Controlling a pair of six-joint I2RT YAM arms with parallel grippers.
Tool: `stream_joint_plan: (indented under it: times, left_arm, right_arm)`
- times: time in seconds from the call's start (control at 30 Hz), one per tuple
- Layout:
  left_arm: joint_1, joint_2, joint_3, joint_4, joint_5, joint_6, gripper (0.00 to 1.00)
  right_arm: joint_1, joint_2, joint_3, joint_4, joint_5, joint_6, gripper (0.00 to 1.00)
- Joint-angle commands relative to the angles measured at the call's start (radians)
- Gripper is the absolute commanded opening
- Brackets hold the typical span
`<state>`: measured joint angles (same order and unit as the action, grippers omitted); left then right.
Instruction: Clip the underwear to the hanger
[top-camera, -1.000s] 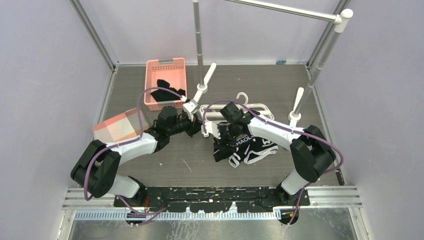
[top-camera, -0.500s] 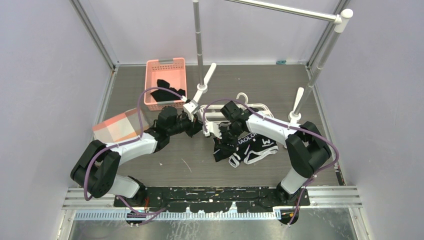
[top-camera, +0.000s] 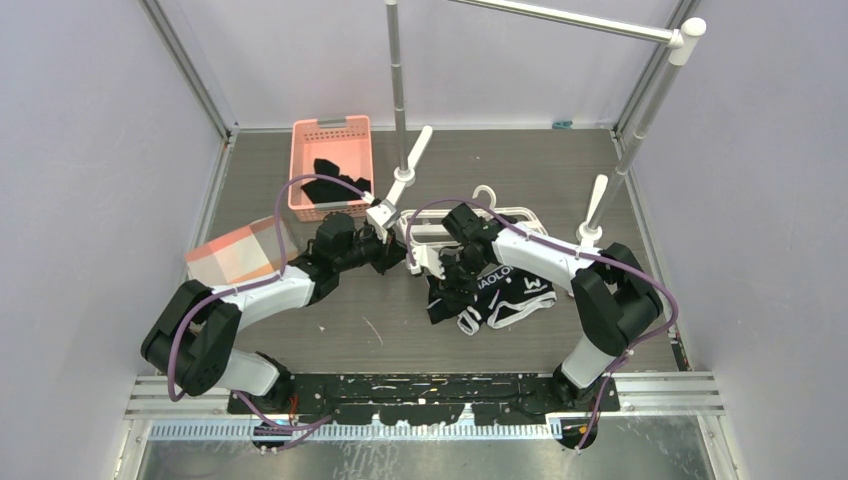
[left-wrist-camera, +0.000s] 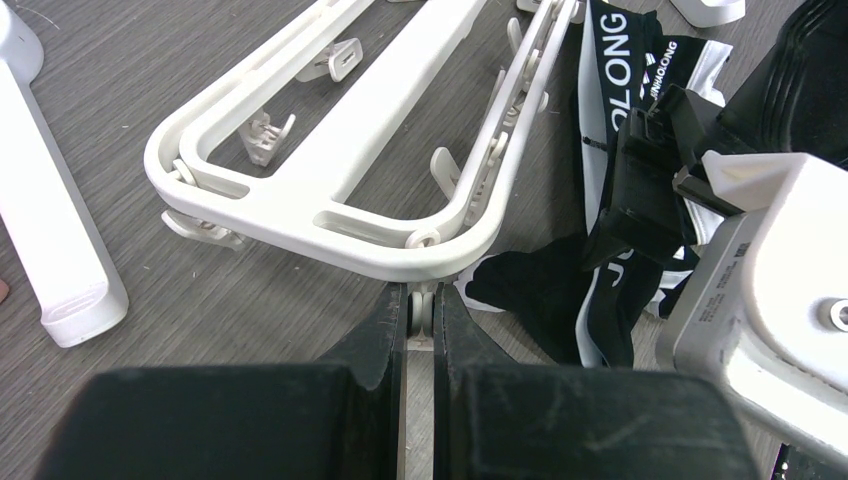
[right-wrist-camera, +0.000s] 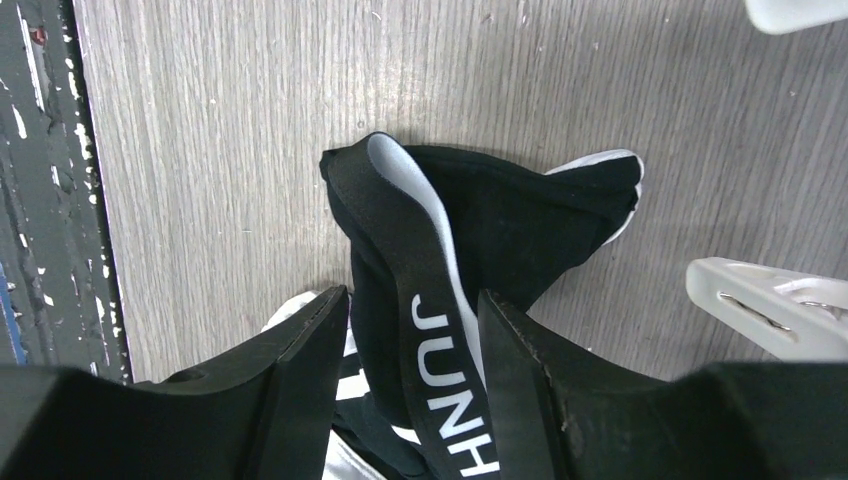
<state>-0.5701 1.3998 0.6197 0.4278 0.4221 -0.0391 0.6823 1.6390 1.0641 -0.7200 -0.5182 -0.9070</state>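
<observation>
The white hanger (top-camera: 519, 214) is held up above the table behind my grippers; its frame fills the left wrist view (left-wrist-camera: 330, 215). My left gripper (top-camera: 394, 256) is shut on one small clip (left-wrist-camera: 424, 318) at the frame's near curved end, the fingers (left-wrist-camera: 392, 330) pinching it. The underwear (top-camera: 502, 292), black with white lettering, lies crumpled in front of the hanger. My right gripper (top-camera: 444, 276) is open over its left end. In the right wrist view the gripper (right-wrist-camera: 413, 300) straddles the lettered waistband (right-wrist-camera: 440, 340), with gaps on both sides.
A pink basket (top-camera: 331, 160) with plain black garments stands at the back left. The grey rail stand's poles (top-camera: 397, 80) and white feet (top-camera: 412, 160) rise behind the hanger. A white foot (left-wrist-camera: 45, 230) lies left of the frame. Another hanger clip (right-wrist-camera: 770, 305) shows right of the waistband.
My right gripper has shifted slightly toward the front. My left gripper has stayed shut on the clip.
</observation>
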Motion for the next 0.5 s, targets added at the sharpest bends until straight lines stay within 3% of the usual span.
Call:
stream_joint_plan:
  times: [0.0,0.47]
  left_arm:
    - [-0.002,-0.04,0.017,0.049,-0.009,0.01,0.0]
    - [-0.002,-0.043,0.018,0.049,-0.01,0.008,0.0]
  right_arm:
    - [-0.002,-0.032,0.005,-0.027,-0.032,0.0,0.54]
    - [0.009,-0.123,-0.041,-0.024,-0.074,0.058,0.38]
